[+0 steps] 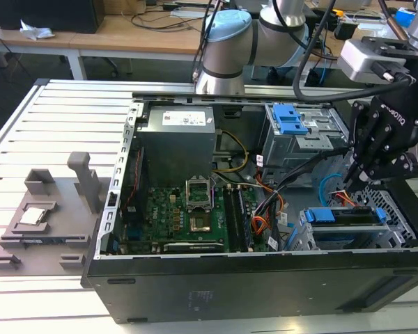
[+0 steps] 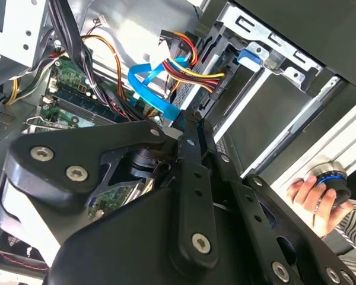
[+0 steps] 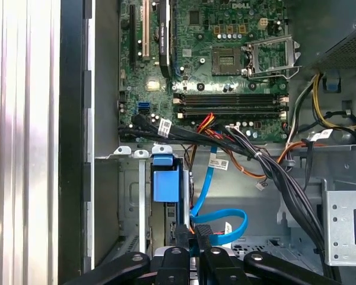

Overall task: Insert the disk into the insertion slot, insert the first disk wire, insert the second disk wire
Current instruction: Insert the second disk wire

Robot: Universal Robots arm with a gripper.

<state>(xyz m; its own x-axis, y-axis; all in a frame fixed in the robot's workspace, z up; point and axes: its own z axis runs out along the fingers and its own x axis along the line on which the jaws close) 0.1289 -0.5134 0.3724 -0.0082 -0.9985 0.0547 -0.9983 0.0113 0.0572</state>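
Note:
The disk (image 1: 345,217) lies in its blue carrier (image 3: 166,184) inside the insertion slot (image 1: 303,240), the low grey cage at the exterior view's right. A bundle of red, yellow and black wires (image 2: 193,66) runs to the disk's back end. The second disk wire (image 3: 222,217), a flat light-blue cable (image 2: 148,83), loops just behind the cage. My gripper (image 1: 350,186) hangs over that spot. Its fingers (image 3: 184,240) are pressed together on the cable's dark plug end, and in the second wrist view my gripper (image 2: 188,116) meets the cable's tip. The plug itself is mostly hidden.
A taller grey cage with a blue latch (image 1: 291,120) stands behind the gripper. Black cable bundles (image 3: 267,166) cross between the motherboard (image 1: 184,212) and the cages. A person's hand (image 2: 308,196) holds a round knob outside the case. A grey fixture (image 1: 42,209) sits at the exterior view's left.

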